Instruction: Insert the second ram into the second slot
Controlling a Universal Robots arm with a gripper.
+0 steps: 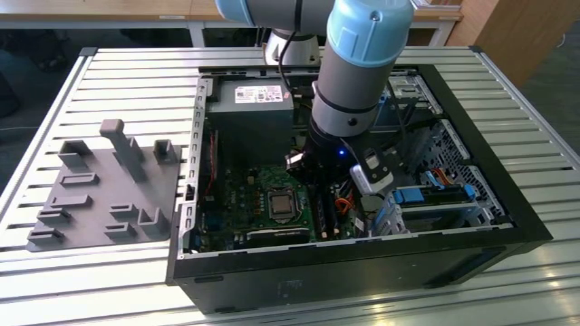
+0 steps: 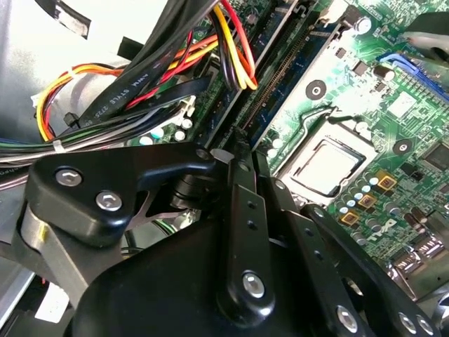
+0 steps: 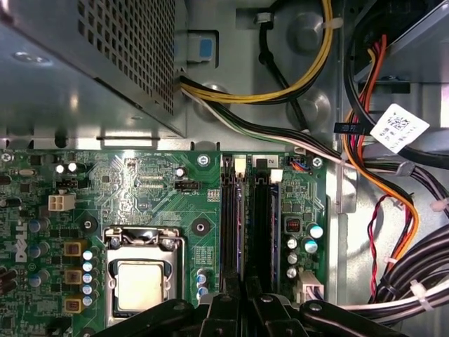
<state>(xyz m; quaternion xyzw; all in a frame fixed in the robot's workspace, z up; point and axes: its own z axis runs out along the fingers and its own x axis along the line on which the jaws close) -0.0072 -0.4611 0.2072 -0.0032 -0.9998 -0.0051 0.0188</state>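
The arm (image 1: pixel 358 75) reaches down into the open case (image 1: pixel 363 272), its gripper (image 1: pixel 319 178) low over the board (image 1: pixel 244 197), right of the CPU socket (image 1: pixel 280 204) in the exterior view and just above the memory slots (image 1: pixel 328 217). In the first wrist view the slots (image 3: pixel 251 225) run as long dark channels straight away from the gripper (image 3: pixel 244 303), so their long axis lies in line with the fingers, and the socket (image 3: pixel 140 277) sits beside them. In the second wrist view the fingers (image 2: pixel 245 203) look drawn narrow, tips right at the end of a blue-edged strip (image 2: pixel 280 77) standing in a slot; this seems to be the ram, lying directly ahead of the gripper along the slot line. The fingers are shut but do not clamp it; whether they press on its top edge I cannot tell. A cable bundle (image 2: pixel 161 67) hangs close alongside.
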